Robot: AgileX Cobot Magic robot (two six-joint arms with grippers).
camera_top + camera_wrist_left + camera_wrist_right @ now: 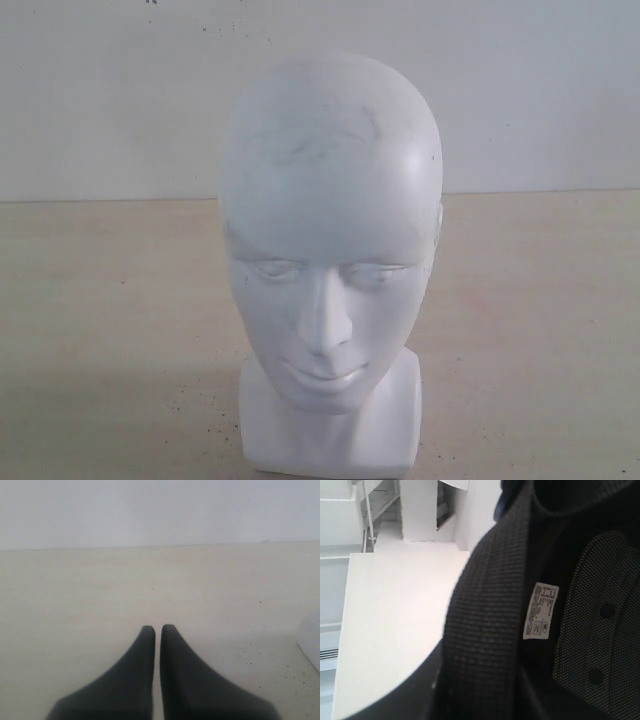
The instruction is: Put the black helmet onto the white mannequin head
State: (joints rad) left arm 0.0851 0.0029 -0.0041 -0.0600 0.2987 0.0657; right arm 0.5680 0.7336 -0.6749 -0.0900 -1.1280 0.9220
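Left claw [158, 627] hovers low over the pale table [75, 595], its two black fingers [145, 670] pressed almost together, with only a thin slit between them and nothing pinched there. Speckled surface stretches ahead of the tips to the far edge, where a plain white wall [160, 510] rises. A white shape [311, 642], cut off by the frame and too partial to identify, sits on the table off to one side of the claw.

Right claw grips the helmet's black band, its dark, blurred fingers apart on either side of it. Its wrist camera is filled by the helmet [485, 605], seen from very close on its inner side. A broad band [470, 675] of black ribbed fabric curves across the frame. Beside it lies a grey-dotted mesh pad [600, 645] bearing two dark round studs [606, 610]. A small white label [540, 611] sits between band and pad; its lines of dark print are too blurred to read. Past the helmet's rim appear a flat white surface and white shelving [420, 510]. Where the helmet sits relative to the head cannot be told.

The head [330, 260] stands upright on its blocky neck on the table, facing the exterior camera, well forward of the far edge. Its crown is bare, marked by faint grey scuffs.
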